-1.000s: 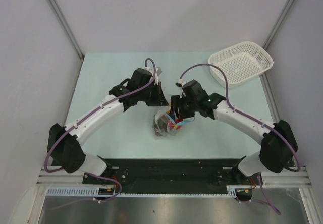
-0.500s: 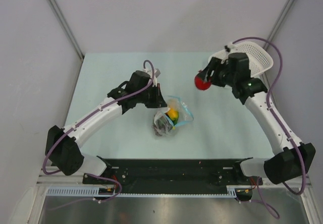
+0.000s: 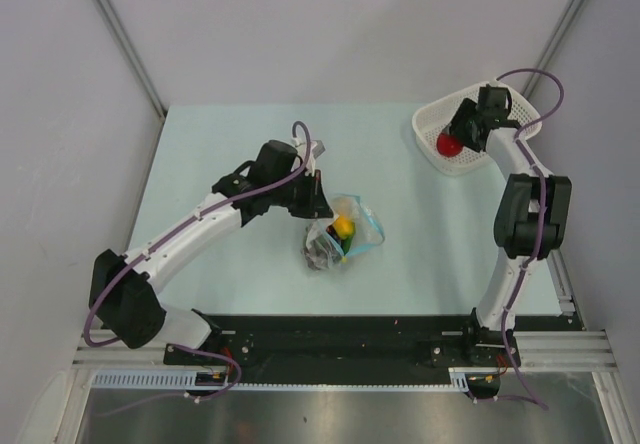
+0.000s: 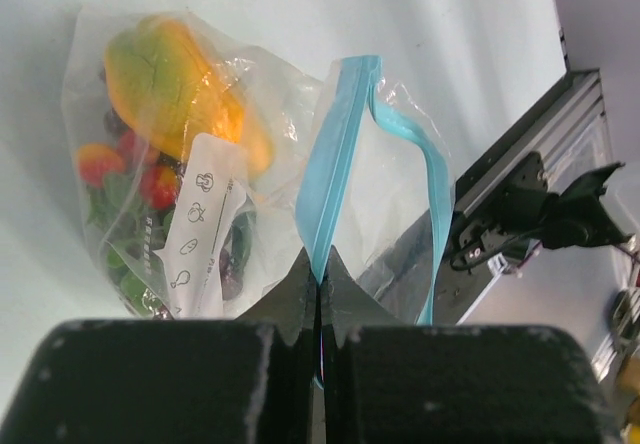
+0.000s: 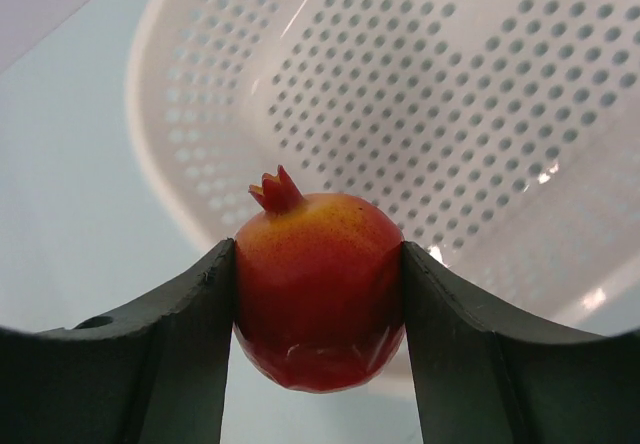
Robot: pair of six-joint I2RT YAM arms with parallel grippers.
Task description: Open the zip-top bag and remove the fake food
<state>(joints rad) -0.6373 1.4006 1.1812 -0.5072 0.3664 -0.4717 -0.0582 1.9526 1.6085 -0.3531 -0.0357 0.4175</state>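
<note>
The clear zip-top bag point(image 3: 340, 232) lies mid-table with its mouth open. My left gripper point(image 3: 318, 199) is shut on its light blue zip strip point(image 4: 335, 164) at the bag's far edge. Inside the bag are a yellow-orange mango point(image 4: 180, 89), dark grapes and small red pieces behind a white label point(image 4: 200, 219). My right gripper point(image 3: 455, 139) is shut on a round red fruit with a small crown point(image 5: 318, 289), held over the near-left rim of the white mesh basket point(image 3: 510, 114).
The basket point(image 5: 480, 94) stands at the table's far right corner, against the right wall. Grey walls enclose the table on the left, back and right. The black base rail point(image 3: 340, 339) runs along the near edge.
My right gripper carried the red fruit out of the bag and up to the right, to the basket's rim. The left gripper stayed shut on the zip strip. The bag's mouth stands open.
</note>
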